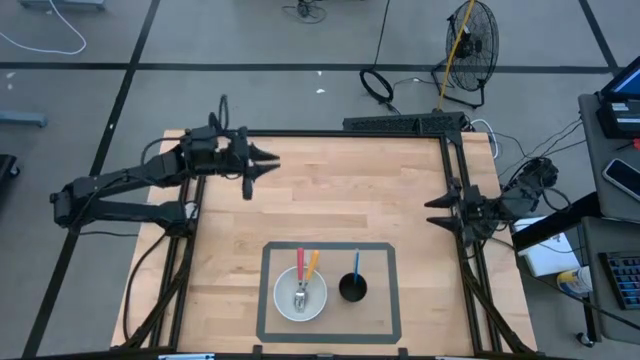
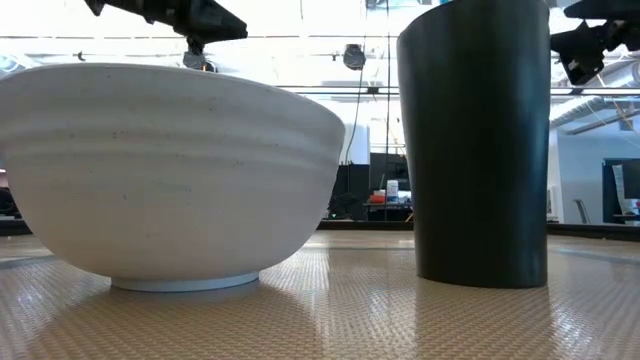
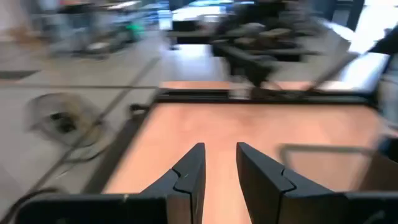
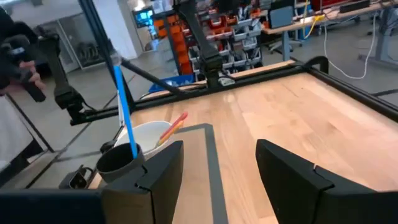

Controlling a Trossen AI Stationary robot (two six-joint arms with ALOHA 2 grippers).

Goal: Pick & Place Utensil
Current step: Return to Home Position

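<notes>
A white bowl stands inside a grey taped rectangle near the table's front edge. Leaning in it are a red-handled utensil and an orange-handled utensil, with a metal fork head lying at the bowl's bottom. Right of the bowl a black cup holds a blue-handled utensil upright. My left gripper hovers open over the far left of the table. My right gripper hangs open at the table's right edge, pointing toward the cup and bowl. Neither gripper has anything between its fingers.
A black frame runs round the wooden table. Bare wood lies between both grippers and the taped rectangle. A fan and cables sit on the floor beyond the far edge. In the low view the bowl and cup fill the foreground.
</notes>
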